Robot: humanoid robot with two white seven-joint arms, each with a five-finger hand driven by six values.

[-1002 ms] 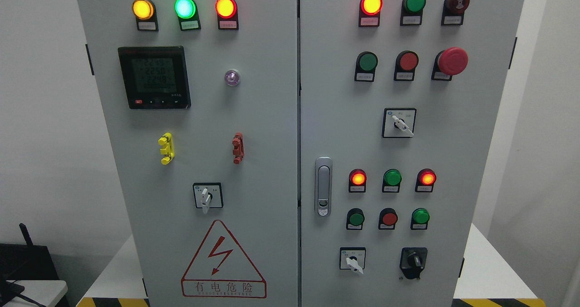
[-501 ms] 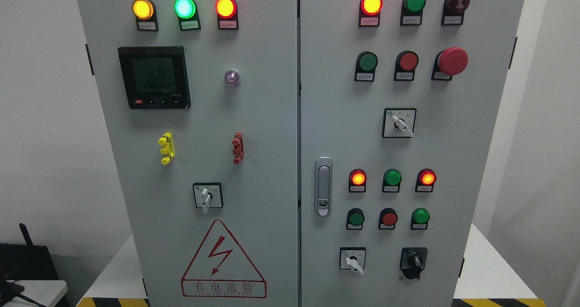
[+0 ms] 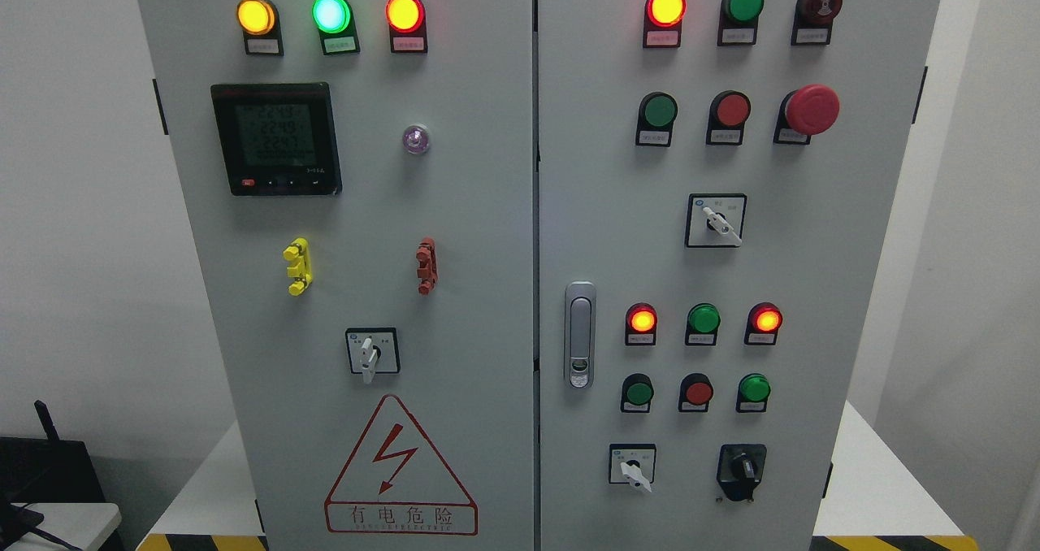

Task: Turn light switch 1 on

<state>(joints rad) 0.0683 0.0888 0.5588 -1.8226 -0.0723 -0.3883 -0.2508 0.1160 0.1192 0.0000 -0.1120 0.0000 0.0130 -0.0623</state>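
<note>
Two grey steel doors made up the front of the electrical cabinet [image 3: 487, 210], meeting at a vertical seam near the middle of the head view. Neither robot hand showed anywhere, so how their fingers stood could not be told.

On the left door, a yellow lamp [image 3: 255, 15], a green lamp [image 3: 331, 14] and a red lamp [image 3: 405, 12] glowed in a row along the top. Below them sat a black square digital meter [image 3: 275, 138] with a lit greenish screen, and to its right a small clear violet indicator [image 3: 416, 139]. Lower down, a yellow plastic clip [image 3: 297, 266] and a red plastic clip [image 3: 426, 265] stood apart at the same height. Beneath and between them was a white-handled rotary selector switch [image 3: 372, 351] on a square plate, its handle pointing down. Which control was light switch 1 could not be read from the small labels.

Under it was a red triangular lightning warning sign [image 3: 400, 470]. The right door carried a silver latch handle [image 3: 579, 335] by the seam and a red mushroom-shaped stop button [image 3: 811, 110] near its upper right.
</note>
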